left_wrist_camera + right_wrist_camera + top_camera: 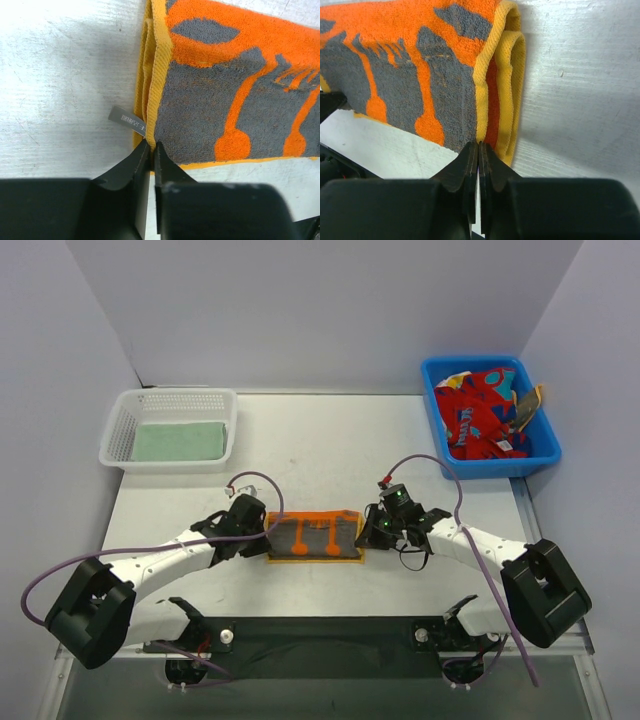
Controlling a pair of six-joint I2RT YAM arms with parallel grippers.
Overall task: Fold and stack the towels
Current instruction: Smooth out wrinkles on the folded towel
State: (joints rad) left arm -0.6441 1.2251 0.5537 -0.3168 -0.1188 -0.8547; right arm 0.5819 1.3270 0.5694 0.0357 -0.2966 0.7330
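Observation:
An orange towel [313,535] with grey marks and a yellow hem lies folded into a strip on the table between the two arms. My left gripper [268,536] is at its left end. In the left wrist view the towel [225,95] fills the upper right, and the left gripper [151,146] is shut on the yellow hem at the near corner. My right gripper [366,533] is at the right end. In the right wrist view this gripper [478,145] is shut on the top layer's hem of the towel [395,70], with folded layers beside it.
A white mesh basket [120,425] at the back left holds a folded pale green towel [180,441]. A blue bin [545,445] at the back right holds crumpled red towels [482,412]. A small grey label [126,120] sticks out of the orange towel's left edge.

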